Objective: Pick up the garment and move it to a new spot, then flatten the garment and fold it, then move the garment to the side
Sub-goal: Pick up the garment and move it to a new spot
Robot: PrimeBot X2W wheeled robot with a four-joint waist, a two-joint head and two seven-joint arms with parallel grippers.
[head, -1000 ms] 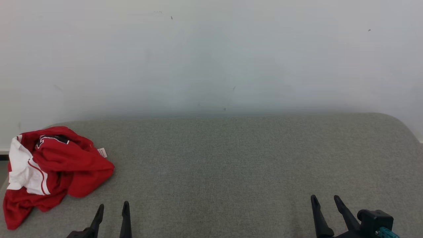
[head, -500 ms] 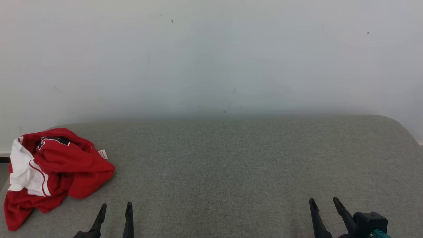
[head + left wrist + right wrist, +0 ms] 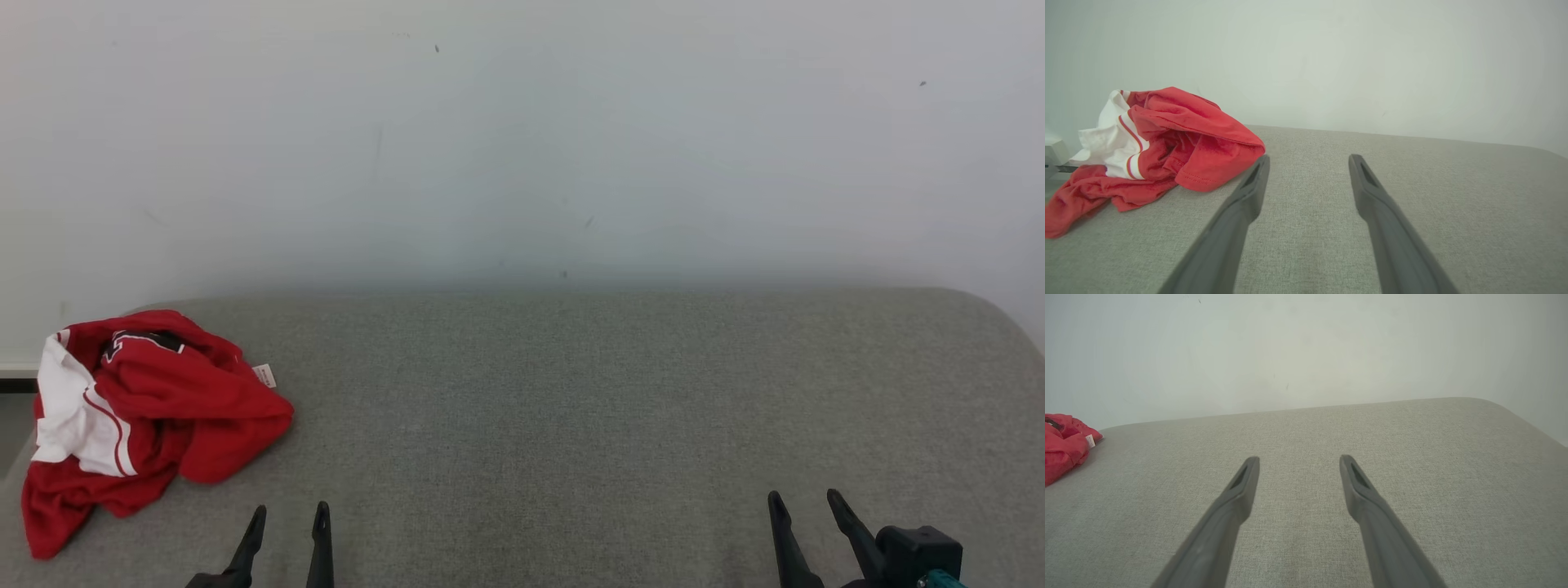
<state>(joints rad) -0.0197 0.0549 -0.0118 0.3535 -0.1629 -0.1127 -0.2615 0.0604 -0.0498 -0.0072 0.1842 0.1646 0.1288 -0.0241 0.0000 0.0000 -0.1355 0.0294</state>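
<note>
A red and white garment (image 3: 139, 416) lies crumpled in a heap at the far left of the grey padded surface (image 3: 571, 408), with a small white label at its right side. In the left wrist view the garment (image 3: 1159, 147) sits ahead and to the left of my fingers. My left gripper (image 3: 290, 513) (image 3: 1308, 157) stands open low at the near edge, a little right of the heap and apart from it. My right gripper (image 3: 802, 496) (image 3: 1299, 458) is open at the lower right over bare fabric. The garment's edge (image 3: 1063, 449) shows far left in the right wrist view.
A pale wall (image 3: 522, 139) rises straight behind the grey surface. The surface's right end curves off at a rounded corner (image 3: 992, 314). Left of the garment the surface ends, with a dark strip of floor (image 3: 16, 384) below the wall.
The whole head picture has shifted slightly right, so the camera has moved. Both grippers sit a bit lower in view and stay open. The garment lies as before.
</note>
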